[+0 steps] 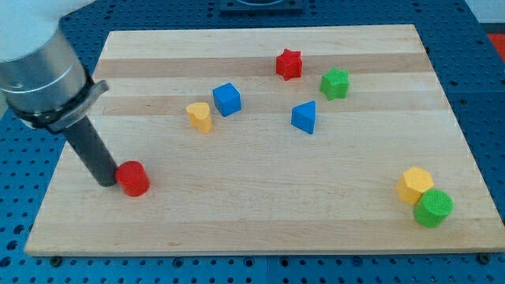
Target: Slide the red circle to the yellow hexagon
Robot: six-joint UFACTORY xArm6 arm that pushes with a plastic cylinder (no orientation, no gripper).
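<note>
My tip (106,182), the lower end of a straight dark rod, sits touching the left side of the red circle, a squat red cylindrical block (134,178), near the bottom-left corner of the pale wooden counter (237,221). No pincer on this rig, so nothing is grasped or released; it's push-only. The yellow hexagon, a chunky yellow six-sided block (413,184), sits well apart, near the bottom-right corner, touching a green round block (433,208) just below and to its right.

Judged step: the push is just starting, w/ contact made and nearly the whole run across the counter's bottom edge left to go. Next move calls for a long, steady shove toward the right edge, tip kept behind the block's centre so it doesn't slip off sideways. The path looks free of blocks up to the yellow hexagon.

Elsewhere, toward the top edge: a small yellow block (200,116), a blue cube (226,99), a blue triangular block (304,117), a red star-shaped block (289,64) and a green star-like block (334,83).
</note>
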